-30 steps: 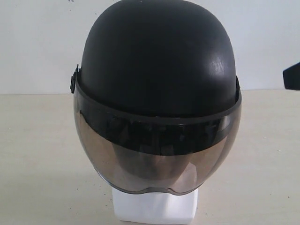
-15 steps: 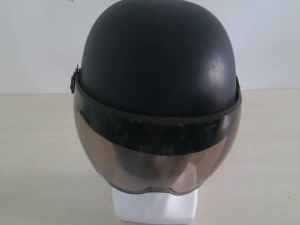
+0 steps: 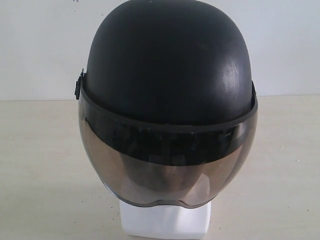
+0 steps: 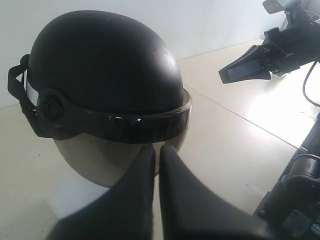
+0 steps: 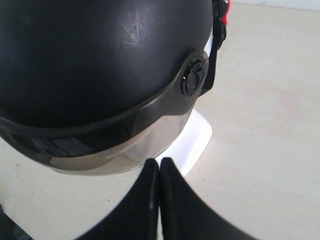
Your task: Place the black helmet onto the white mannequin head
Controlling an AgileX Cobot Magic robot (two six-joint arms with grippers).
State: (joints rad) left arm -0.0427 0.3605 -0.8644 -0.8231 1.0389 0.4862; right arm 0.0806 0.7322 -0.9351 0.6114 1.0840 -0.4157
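Left fingers: we see the left gripper (image 4: 158, 149) with its two black fingers (image 4: 132, 190) pressed together and empty at the lower middle of its wrist view, just in front of the visor (image 4: 100, 160).
Right fingers: the right gripper (image 5: 159, 162) also has both fingers (image 5: 177, 205) closed on each other, holding nothing, near the visor's lower edge.
Only in wrist views: the exterior view shows neither gripper. The left wrist view catches the right gripper at upper right, well apart from the black helmet (image 4: 100, 65), and also shows a round pivot knob (image 4: 50, 105) and a rear strap (image 4: 17, 85). The right wrist view adds a red piece (image 5: 227, 7) by the strap and scuffs on the shell.
Change: a second ago a dark arm part sat at the exterior view's right edge; we no longer see it. The helmet has not moved.
Black helmet: matte and rounded, at frame centre, seated on the white mannequin head (image 3: 165, 222) with the smoky visor down over the face.
White mannequin head: only its blocky neck base shows clearly, standing on the beige table (image 3: 40, 165).
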